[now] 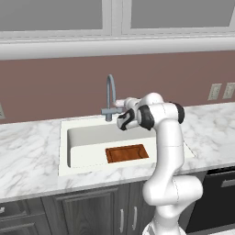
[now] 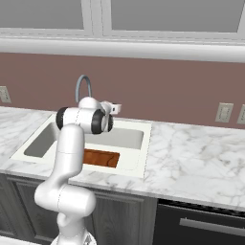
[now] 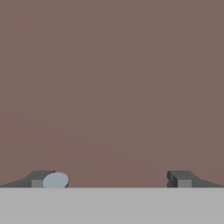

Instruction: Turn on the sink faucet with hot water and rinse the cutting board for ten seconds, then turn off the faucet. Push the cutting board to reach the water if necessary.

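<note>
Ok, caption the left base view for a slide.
White arm reaching toward the faucet behind the sink, wooden cutting board lying dry in the basin, no water running.

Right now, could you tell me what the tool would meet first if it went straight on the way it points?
Most likely the reddish-brown wall behind the sink: the open tool faces it squarely, with only the faucet handle's end showing in front, at the left finger, though depth is unclear.

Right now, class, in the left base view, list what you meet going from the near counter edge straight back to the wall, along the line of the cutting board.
Front sink rim → cutting board → bare white basin floor → sink faucet → reddish-brown backsplash.
</note>
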Tool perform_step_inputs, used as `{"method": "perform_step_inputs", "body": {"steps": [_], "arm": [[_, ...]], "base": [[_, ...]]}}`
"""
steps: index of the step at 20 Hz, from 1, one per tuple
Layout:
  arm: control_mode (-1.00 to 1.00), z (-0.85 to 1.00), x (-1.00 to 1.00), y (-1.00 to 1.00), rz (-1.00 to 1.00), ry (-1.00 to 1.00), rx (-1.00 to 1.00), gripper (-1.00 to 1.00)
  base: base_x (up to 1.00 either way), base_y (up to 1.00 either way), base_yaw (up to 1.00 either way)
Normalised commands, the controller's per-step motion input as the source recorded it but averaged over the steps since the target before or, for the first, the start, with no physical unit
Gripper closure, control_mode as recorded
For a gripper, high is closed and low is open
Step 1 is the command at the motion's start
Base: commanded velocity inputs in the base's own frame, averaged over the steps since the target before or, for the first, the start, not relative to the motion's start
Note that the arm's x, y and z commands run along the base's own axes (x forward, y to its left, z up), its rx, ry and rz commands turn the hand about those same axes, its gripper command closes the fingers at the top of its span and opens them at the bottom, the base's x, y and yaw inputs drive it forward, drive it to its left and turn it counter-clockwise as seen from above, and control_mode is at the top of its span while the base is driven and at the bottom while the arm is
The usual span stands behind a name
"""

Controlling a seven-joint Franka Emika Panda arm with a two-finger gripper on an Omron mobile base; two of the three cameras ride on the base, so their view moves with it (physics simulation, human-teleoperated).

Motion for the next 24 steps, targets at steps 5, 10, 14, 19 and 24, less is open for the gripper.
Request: {"method": "perform_step_inputs", "body": {"steps": [5,10,14,19,24], "arm": [[-1.00,0.00,0.00,-0.68,0.03,0.00,0.00,-1.00],[-1.00,0.00,0.00,-0.61,0.04,0.00,0.00,-1.00],[-1.00,0.00,-0.04,-0.57,0.04,0.00,0.00,-1.00],[-1.00,-0.02,-0.07,-0.49,0.02,0.00,0.00,-1.00],[-1.00,-0.03,-0.08,-0.45,0.00,0.00,0.00,-1.00]], "base": [[0.00,0.00,0.00],[0.00,0.00,0.00],[0.00,0.00,0.00],[0.00,0.00,0.00],[0.00,0.00,0.00]]}}
